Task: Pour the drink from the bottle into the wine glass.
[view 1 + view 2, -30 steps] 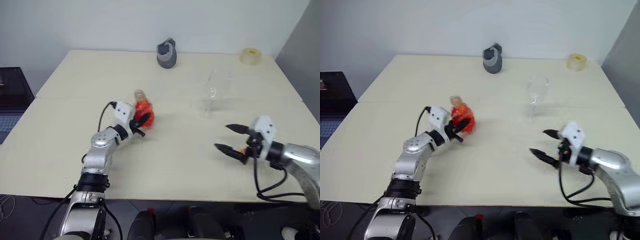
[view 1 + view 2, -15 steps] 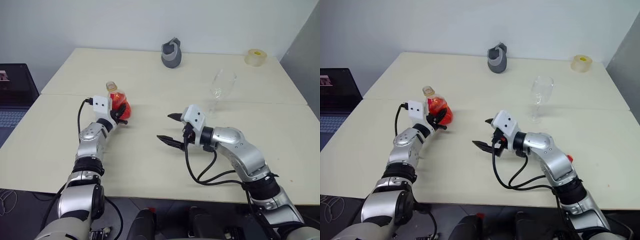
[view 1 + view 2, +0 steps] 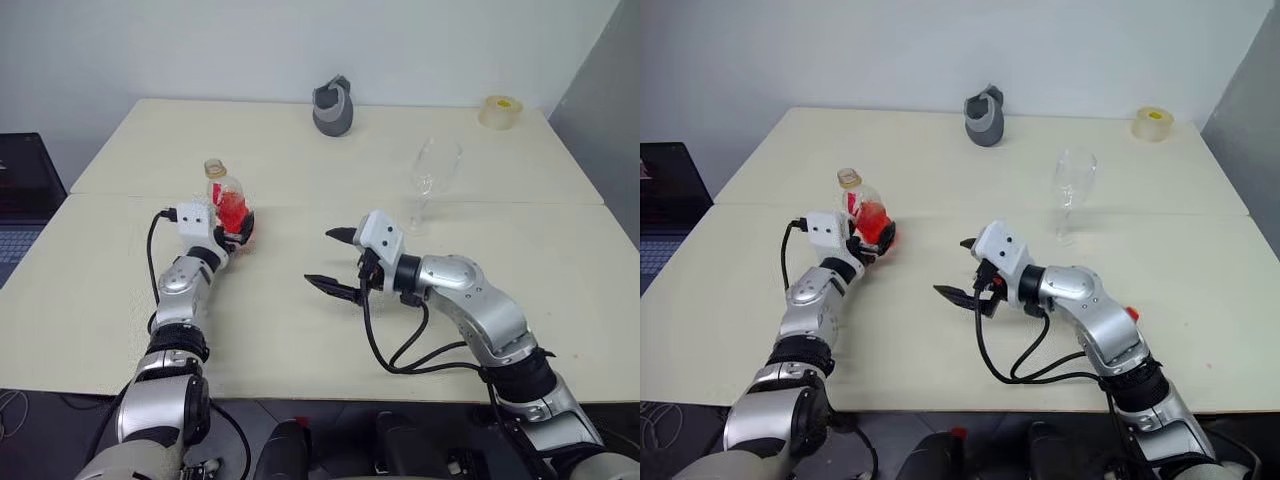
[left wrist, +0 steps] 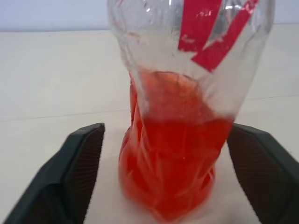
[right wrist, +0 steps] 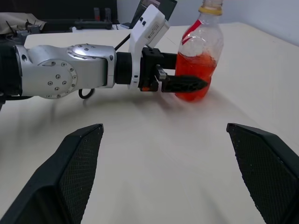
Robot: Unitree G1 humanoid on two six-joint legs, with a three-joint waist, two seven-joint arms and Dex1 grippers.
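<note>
Pincer fingers on the right pincer (image 3: 332,262) stand apart over bare worktop (image 3: 300,340), beside the bottle (image 3: 227,203). Left pincer (image 4: 170,177) stands spread around the upright bottle, drink (image 4: 173,168) filling its lower body. Beyond, the empty wine glass (image 3: 428,178) stands well clear of the worktop's edges.

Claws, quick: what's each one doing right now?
Left claw: open, fingers either side of the bottle, not clamped.
Right claw: open, empty.
</note>
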